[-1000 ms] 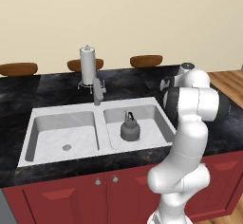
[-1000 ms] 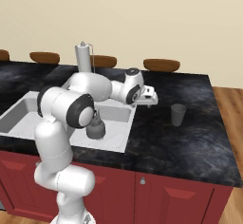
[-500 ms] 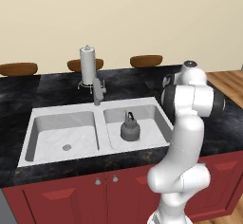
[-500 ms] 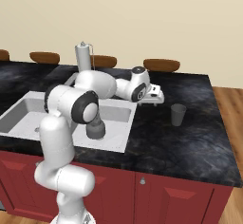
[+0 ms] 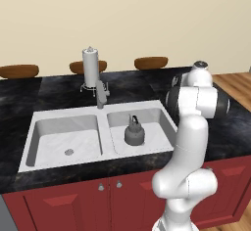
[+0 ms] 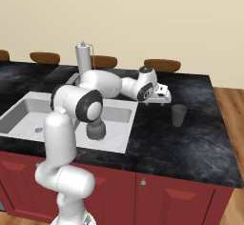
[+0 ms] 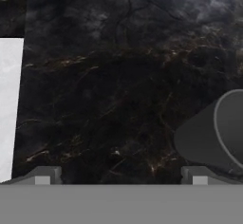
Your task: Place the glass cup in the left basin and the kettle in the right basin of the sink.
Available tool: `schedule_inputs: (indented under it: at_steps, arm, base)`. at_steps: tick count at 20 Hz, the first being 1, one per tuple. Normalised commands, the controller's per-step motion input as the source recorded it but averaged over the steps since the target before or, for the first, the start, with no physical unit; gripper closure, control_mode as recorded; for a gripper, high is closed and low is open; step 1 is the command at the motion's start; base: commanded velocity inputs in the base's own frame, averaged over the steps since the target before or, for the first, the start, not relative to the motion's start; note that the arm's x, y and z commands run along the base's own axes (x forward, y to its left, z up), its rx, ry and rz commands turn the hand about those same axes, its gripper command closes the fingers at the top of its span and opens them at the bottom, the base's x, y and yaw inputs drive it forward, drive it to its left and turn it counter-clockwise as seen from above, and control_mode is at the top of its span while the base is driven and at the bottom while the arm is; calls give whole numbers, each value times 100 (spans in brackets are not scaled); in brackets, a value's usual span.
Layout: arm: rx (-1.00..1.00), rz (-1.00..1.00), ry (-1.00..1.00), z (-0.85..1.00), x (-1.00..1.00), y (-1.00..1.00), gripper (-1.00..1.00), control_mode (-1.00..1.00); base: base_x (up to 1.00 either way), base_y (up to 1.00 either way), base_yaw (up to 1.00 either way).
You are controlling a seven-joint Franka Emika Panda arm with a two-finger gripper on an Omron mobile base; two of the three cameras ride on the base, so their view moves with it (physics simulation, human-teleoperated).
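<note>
The glass cup (image 6: 179, 115) stands upright on the black marble counter, right of the sink (image 6: 125, 145). In the hand view the glass cup (image 7: 216, 137) lies at the right edge, just beyond my right fingertip (image 7: 197, 174). My gripper (image 6: 163, 101) hangs open and empty above the counter, a little left of the cup. The grey kettle (image 5: 134, 132) sits upright in the right basin (image 5: 154, 120). In the right base view my arm covers part of the kettle (image 6: 95, 130). The left basin (image 5: 54, 142) holds only its drain.
A grey faucet (image 5: 101, 94) and a tall white paper-towel roll (image 5: 90, 68) stand behind the sink. Brown stools (image 6: 162, 65) line the counter's far side. The sink's pale rim (image 7: 9, 104) shows at the left of the hand view. Wooden floor (image 6: 228, 100) lies off the counter's right end.
My hand has moved to the right over the counter, closer to the glass cup, with its jaws still open. The kettle and cup have not moved.
</note>
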Motion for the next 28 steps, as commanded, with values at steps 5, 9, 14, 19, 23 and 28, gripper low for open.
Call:
schedule_inputs:
  at_steps: [5, 9, 14, 19, 23, 28]
  arm:
    - [0, 0, 0, 4, 10, -16, -100, -100]
    - [0, 0, 0, 0, 7, -17, -100, -100]
    - [0, 0, 0, 0, 0, -19, -100, -100]
    - [0, 0, 0, 0, 0, -24, -100, -100]
    - [0, 0, 0, 0, 0, -25, -100, -100]
    - [0, 0, 0, 0, 0, -22, -100, -100]
  base:
    - [0, 0, 0]
    - [0, 0, 0]
    - [0, 0, 0]
    - [0, 0, 0]
    - [0, 0, 0]
    - [0, 0, 0]
